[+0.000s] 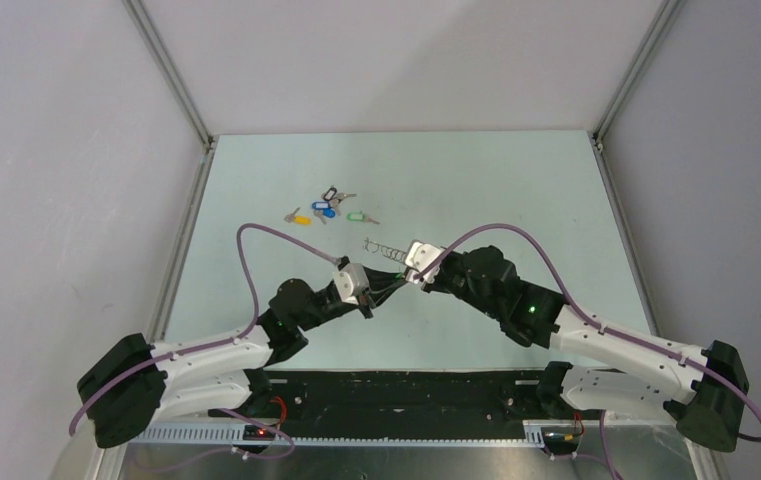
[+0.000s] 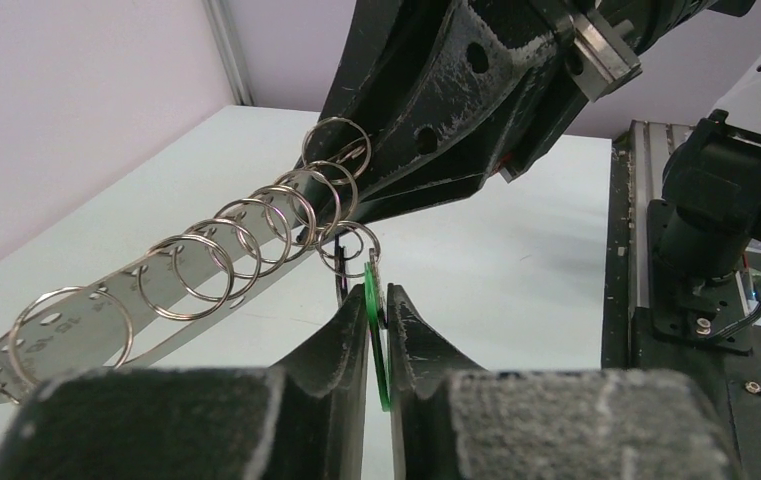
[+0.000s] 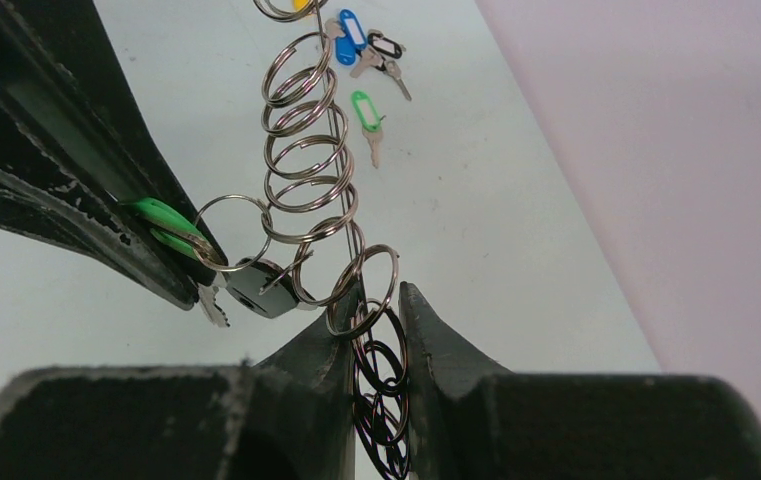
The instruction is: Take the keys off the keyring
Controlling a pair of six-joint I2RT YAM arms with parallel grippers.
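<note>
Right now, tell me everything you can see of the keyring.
The keyring is a flat silvery metal strip punched with holes, carrying a row of silvery split rings. It looks held above the table, jutting out from the right hand, which is shut on one end. One ring near that end carries a green tag, which the left hand pinches, and a small key.

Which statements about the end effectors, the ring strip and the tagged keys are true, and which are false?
1. The left end effector is shut on a green tag. True.
2. The right end effector is open and empty. False: it grips the ring strip.
3. Several tagged keys lie loose on the table. True.
4. The yellow tag hangs from the ring strip. False: it lies on the table.
</note>
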